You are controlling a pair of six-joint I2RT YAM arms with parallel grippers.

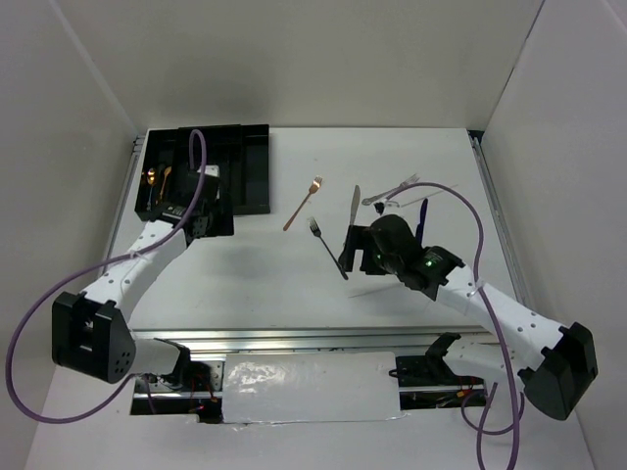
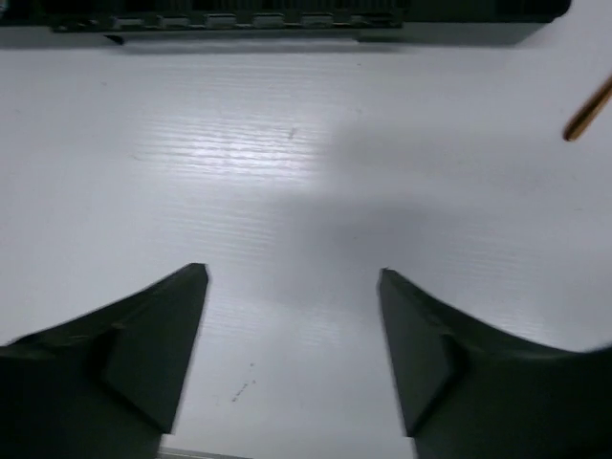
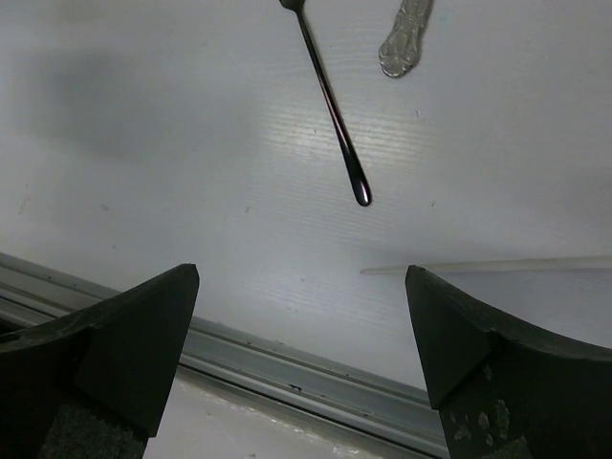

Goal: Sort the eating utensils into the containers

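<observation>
The black cutlery tray [image 1: 245, 166] lies at the far left with copper-gold utensils [image 1: 157, 178] in its left slots. My left gripper [image 1: 201, 217] hovers at the tray's near edge, open and empty [image 2: 294, 277]; the tray edge [image 2: 287, 19] runs across the top of the left wrist view. On the table lie a copper fork [image 1: 302, 204], a black fork [image 1: 328, 247], a silver knife [image 1: 354, 208] and more silver utensils [image 1: 392, 193]. My right gripper [image 1: 355, 257] is open and empty [image 3: 301, 277], above the table just near of the black fork's handle [image 3: 330, 105].
A thin pale stick [image 3: 488, 265] lies to the right of the black fork's handle. The knife handle [image 3: 404, 38] shows at the top of the right wrist view. The metal rail [image 3: 287, 368] at the table's near edge runs under my right fingers. A dark utensil [image 1: 423, 215] lies at the right.
</observation>
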